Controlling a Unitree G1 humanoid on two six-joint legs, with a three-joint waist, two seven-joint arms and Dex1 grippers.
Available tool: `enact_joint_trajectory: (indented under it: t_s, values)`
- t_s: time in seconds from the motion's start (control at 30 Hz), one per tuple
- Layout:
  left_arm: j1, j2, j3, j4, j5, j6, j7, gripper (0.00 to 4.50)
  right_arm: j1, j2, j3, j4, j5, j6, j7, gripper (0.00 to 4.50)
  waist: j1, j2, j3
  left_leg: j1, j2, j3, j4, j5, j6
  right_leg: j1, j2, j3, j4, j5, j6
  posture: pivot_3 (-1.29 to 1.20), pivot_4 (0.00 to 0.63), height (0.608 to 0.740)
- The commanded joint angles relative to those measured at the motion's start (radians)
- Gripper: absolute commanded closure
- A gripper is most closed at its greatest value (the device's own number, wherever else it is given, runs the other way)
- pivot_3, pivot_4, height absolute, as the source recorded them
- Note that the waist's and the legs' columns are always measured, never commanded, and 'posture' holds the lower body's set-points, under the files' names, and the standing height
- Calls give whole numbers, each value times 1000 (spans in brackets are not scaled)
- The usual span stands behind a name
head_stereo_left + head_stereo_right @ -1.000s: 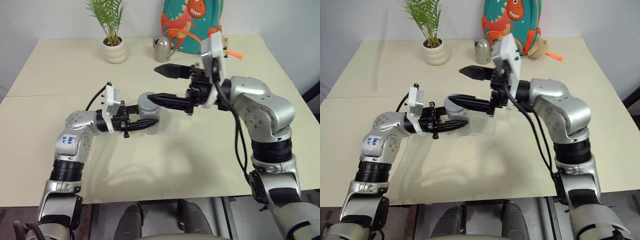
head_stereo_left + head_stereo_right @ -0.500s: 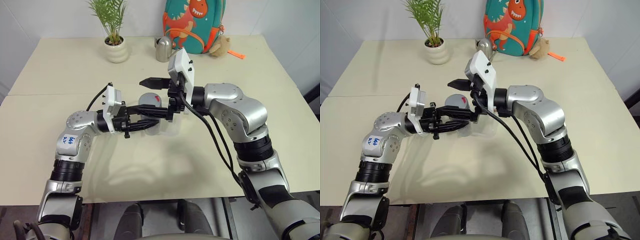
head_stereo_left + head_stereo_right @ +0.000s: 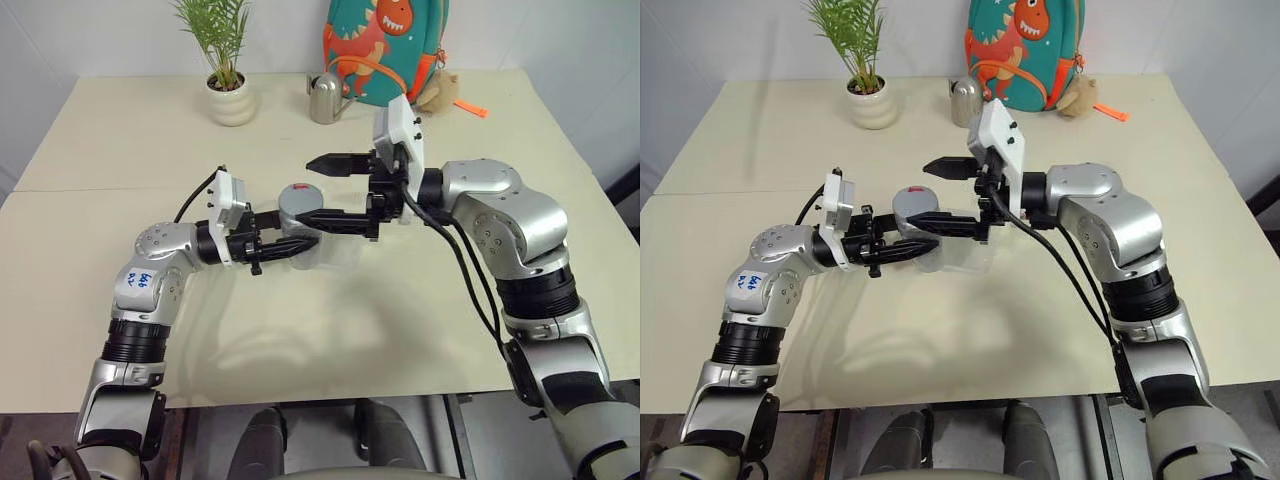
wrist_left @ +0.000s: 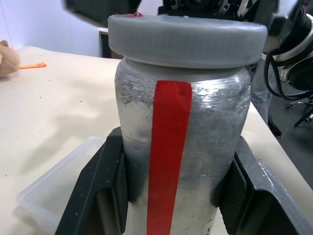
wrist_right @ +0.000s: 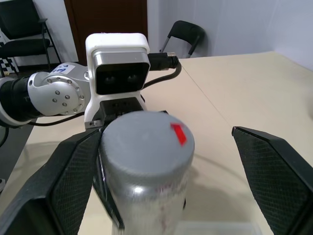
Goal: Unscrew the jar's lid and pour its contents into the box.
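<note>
The left gripper [image 3: 285,246] is clamped on the jar [image 3: 299,232], its two black fingers [image 4: 100,193] pressed against the jar's sides low down on the body, and it holds the jar upright above the table [image 3: 400,310]; the jar's wall looks frosted silver-grey with a red strip running down it, and what is inside cannot be made out; the grey lid [image 3: 299,197] sits on top of the jar, flat, with a small red mark on its upper face; the right gripper [image 3: 330,189] reaches in level from the opposite side with its jaws spread wide, one finger on the far side of the lid and well apart from it, the other on the near side, close along the lid's edge; whether that near finger touches the lid cannot be told; in the right wrist view the lid lies between the two fingers, nearer to one of them, with a clear gap to the other; the box [image 3: 345,255], clear and shallow, lies on the table below and to the right of the jar; at the far edge of the table stand a potted plant [image 3: 226,60], a shiny metal watering can [image 3: 325,97] and a teal dinosaur backpack [image 3: 385,45]
</note>
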Motion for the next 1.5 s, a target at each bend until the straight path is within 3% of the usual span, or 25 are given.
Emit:
enact_joint_trajectory:
  t_s: [0.03,0.3,0.57,0.9,1.13,1.23,1.37,1.5]
  values:
    - [8,7,6,-61,-26,-12,-31,2603,20,-59,-99,7,1,19,-31,34,10,0,0,0,0,0,0,0,0,0,0,0,0,0,0,0,150,740]
    - [26,10,14,-78,-28,-3,-26,2603,40,-75,-120,-49,67,72,24,34,12,0,0,1,0,4,0,0,1,-1,0,3,0,0,1,0,150,740]
    - [19,13,17,-73,-25,-7,-26,2603,-29,-9,-136,-67,142,119,-6,34,19,0,0,1,0,4,1,0,1,-1,0,4,0,1,1,0,150,740]
    - [11,4,2,-67,-23,-3,-31,2603,-45,76,15,-119,71,150,-72,34,19,0,0,0,0,4,1,0,1,-2,0,4,0,1,1,0,150,740]
    - [6,3,0,-65,-20,-2,-34,2603,-46,97,27,-113,52,149,-79,34,19,0,0,0,0,4,1,0,1,-3,0,4,1,1,1,0,150,740]
    - [8,4,0,-70,-21,1,-33,2603,-43,105,20,-117,61,151,-77,623,19,0,0,0,0,4,1,0,1,-3,0,4,1,1,1,0,150,740]
    - [10,5,1,-73,-21,2,-31,2603,-39,121,3,-130,89,162,-77,1941,19,0,0,0,0,5,1,0,1,-3,0,5,1,1,1,0,150,740]
    - [13,7,4,-74,-21,3,-31,2603,-38,172,-95,-127,183,199,-130,1968,18,0,0,0,0,5,1,0,1,-4,0,5,2,1,1,0,150,740]
